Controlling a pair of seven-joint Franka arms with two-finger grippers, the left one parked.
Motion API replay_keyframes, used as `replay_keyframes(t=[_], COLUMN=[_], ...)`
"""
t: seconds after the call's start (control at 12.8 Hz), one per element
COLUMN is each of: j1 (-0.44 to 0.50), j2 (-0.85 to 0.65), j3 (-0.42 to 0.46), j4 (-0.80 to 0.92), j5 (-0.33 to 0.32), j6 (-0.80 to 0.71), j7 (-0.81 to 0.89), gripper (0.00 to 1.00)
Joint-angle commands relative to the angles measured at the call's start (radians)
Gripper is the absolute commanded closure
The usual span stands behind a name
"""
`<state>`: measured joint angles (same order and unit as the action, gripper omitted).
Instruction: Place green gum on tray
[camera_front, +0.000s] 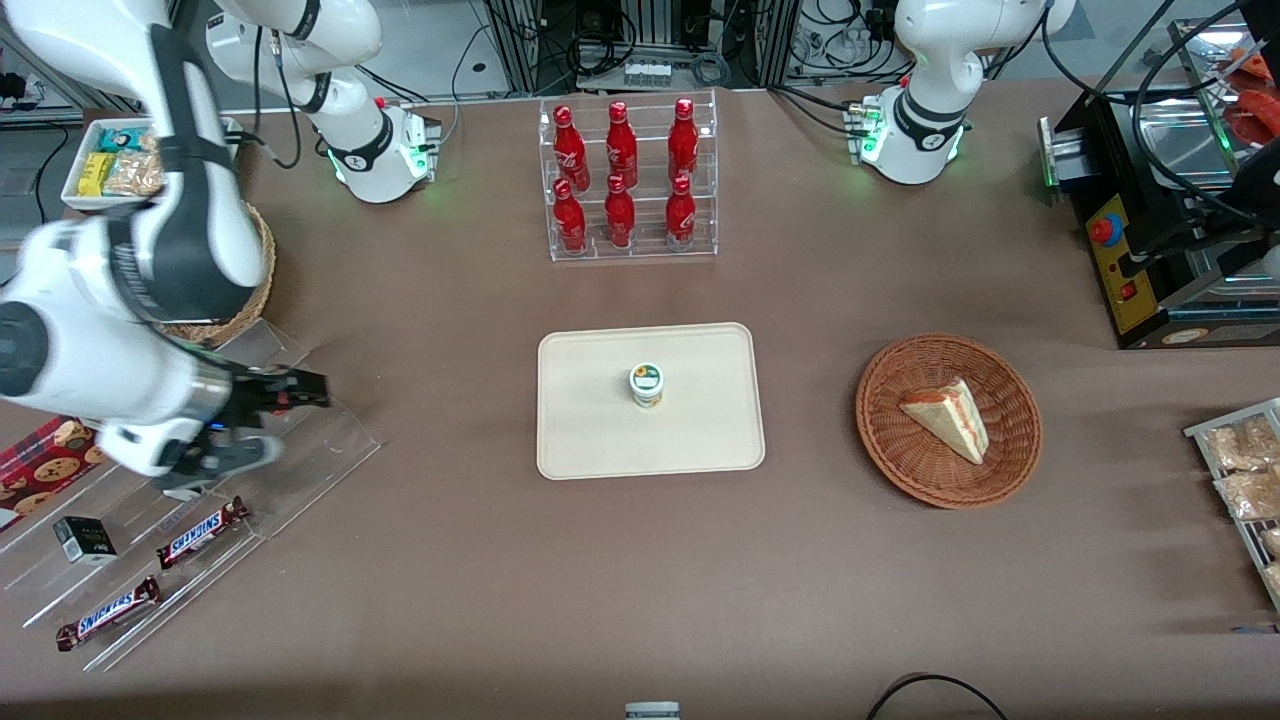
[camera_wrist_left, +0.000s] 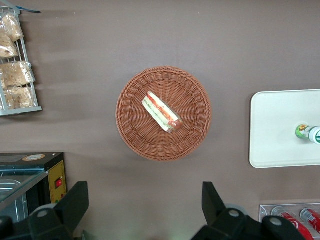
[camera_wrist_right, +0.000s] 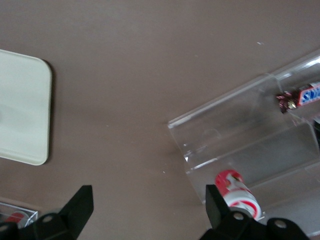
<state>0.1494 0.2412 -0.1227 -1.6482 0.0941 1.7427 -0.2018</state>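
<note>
Green gum (camera_front: 647, 385) upright on tray (camera_front: 590, 440); gripper (camera_front: 300, 392) well apart.

White Franka right arm bent low, its black two-finger gripper (camera_front: 290, 390) w/ fingers (camera_wrist_right: 80, 202) spread wide, holding nothing.

Your gripper (camera_front: 300, 388) hangs, jaws spread, over the clear stepped stand (camera_front: 190, 510) at the working arm's end. Bare tabletop (camera_front: 450, 400) lies between it and the tray (camera_front: 600, 440), where only the green gum (camera_front: 647, 385) stands.
</note>
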Motion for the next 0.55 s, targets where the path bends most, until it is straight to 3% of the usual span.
replay_keyframes(t=[0.0, 0.47], j1=[-0.056, -0.16], j2=[-0.111, -0.215], j3=[0.026, 0.057], j4=[-0.08, -0.068], j5=[-0.01, -0.011], j6=[-0.003, -0.149], j7=[0.01, 0.035], gripper=[0.0, 0.0])
